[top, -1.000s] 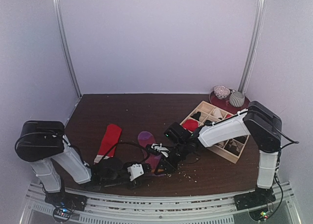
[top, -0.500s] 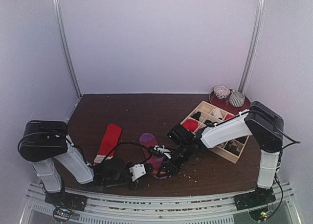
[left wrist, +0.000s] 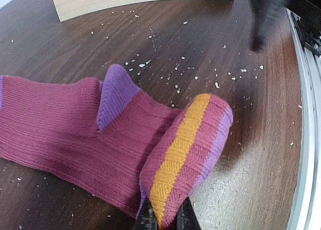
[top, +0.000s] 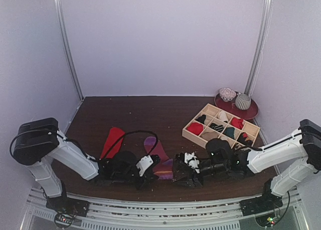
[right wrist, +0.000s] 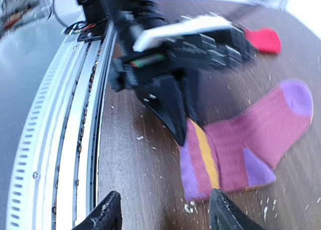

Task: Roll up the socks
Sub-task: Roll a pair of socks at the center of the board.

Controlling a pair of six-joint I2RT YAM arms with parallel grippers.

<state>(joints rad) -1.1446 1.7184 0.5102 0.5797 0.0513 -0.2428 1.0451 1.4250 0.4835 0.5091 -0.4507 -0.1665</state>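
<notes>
The magenta sock [top: 159, 154] with purple heel and toe lies on the dark wood table near the front edge. Its orange-striped cuff [left wrist: 188, 149] is lifted and folded up, and my left gripper [left wrist: 165, 219] is shut on it from above. My right gripper [right wrist: 165, 217] stands open just off the cuff end, with only bare table between its fingers [right wrist: 103, 217]. From above, the left gripper [top: 155, 165] and the right gripper [top: 179, 174] face each other across the cuff. The red sock [top: 113, 139] lies flat to the left, apart from both grippers.
A wooden compartment box [top: 189, 133] holding several rolled socks stands at the right. Behind it, a dark red plate [top: 248, 112] carries two grey-white patterned round items. White crumbs speckle the table. The metal rail [right wrist: 65, 114] runs along the near edge.
My left gripper has shut on the magenta sock's cuff. The right gripper let go, opened, and drew back to the right, its arm now low along the front edge.
</notes>
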